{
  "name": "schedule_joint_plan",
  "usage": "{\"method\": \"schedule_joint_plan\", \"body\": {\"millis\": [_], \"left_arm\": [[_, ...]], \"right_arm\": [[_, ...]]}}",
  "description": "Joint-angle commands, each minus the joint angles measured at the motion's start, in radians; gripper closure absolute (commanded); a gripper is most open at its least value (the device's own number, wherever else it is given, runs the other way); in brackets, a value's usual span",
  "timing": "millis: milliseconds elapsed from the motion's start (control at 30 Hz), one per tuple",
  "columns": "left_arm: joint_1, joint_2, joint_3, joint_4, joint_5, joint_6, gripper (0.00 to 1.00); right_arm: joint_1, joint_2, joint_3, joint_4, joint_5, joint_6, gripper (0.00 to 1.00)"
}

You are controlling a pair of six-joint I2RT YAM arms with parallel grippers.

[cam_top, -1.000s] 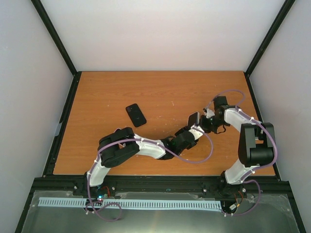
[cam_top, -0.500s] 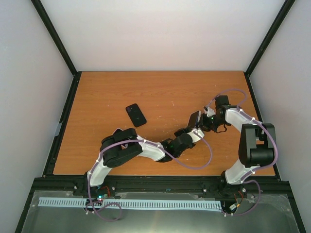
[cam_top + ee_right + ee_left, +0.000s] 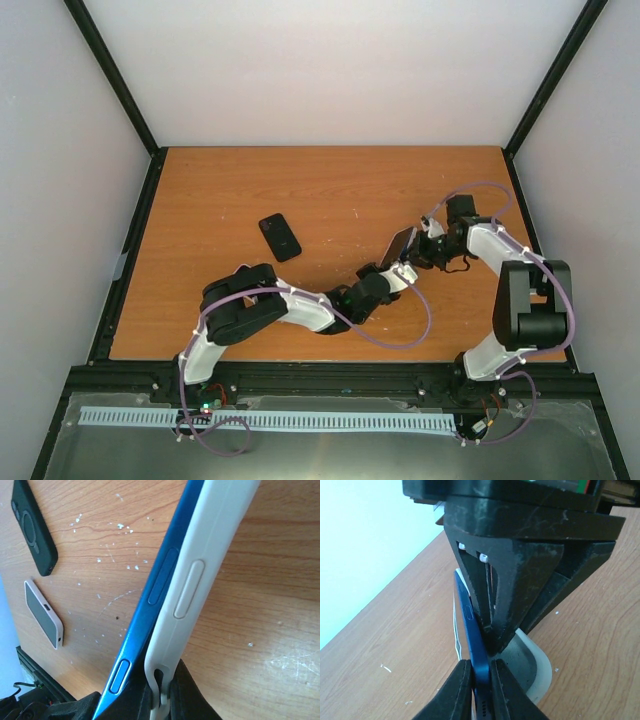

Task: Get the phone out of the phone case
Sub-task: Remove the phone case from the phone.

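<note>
Over the worktop (image 3: 300, 180), toward its right edge, phone (image 3: 400, 242) and case (image 3: 210, 555) are held off the surface. Left gripper (image 3: 480, 669) clenched on the blue phone edge, right gripper (image 3: 161, 692) pinching the white case lip. Phone looks stiff, slick, breakable; case soft, stretchy, so peel at a corner.

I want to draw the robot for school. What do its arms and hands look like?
Both the left arm and the right arm have chunky black joints with smooth white shells between them. A thin purple cable loops along each arm. The left hand and right hand are black, and each has two tapering fingers.
</note>
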Motion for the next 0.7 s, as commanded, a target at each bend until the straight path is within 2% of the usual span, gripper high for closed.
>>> {"method": "schedule_joint_plan", "body": {"millis": [0, 100, 333, 467, 667], "left_arm": [[0.068, -0.092, -0.027, 0.012, -0.082, -0.023, 0.97], [0.087, -0.120, -0.022, -0.008, -0.074, -0.050, 1.00], [0.145, -0.183, -0.021, -0.086, -0.051, -0.177, 1.00], [0.168, -0.224, -0.029, -0.116, -0.029, -0.245, 1.00], [0.169, -0.247, -0.021, -0.128, -0.021, -0.263, 1.00]], "right_arm": [[-0.020, -0.051, -0.003, -0.066, 0.067, -0.048, 0.97], [-0.022, -0.056, -0.003, -0.064, 0.096, -0.054, 0.97], [-0.027, -0.095, 0.006, -0.058, 0.157, -0.106, 0.97], [-0.027, -0.137, 0.008, -0.062, 0.198, -0.191, 0.97], [-0.027, -0.156, 0.046, -0.119, 0.252, -0.297, 0.97]]}}
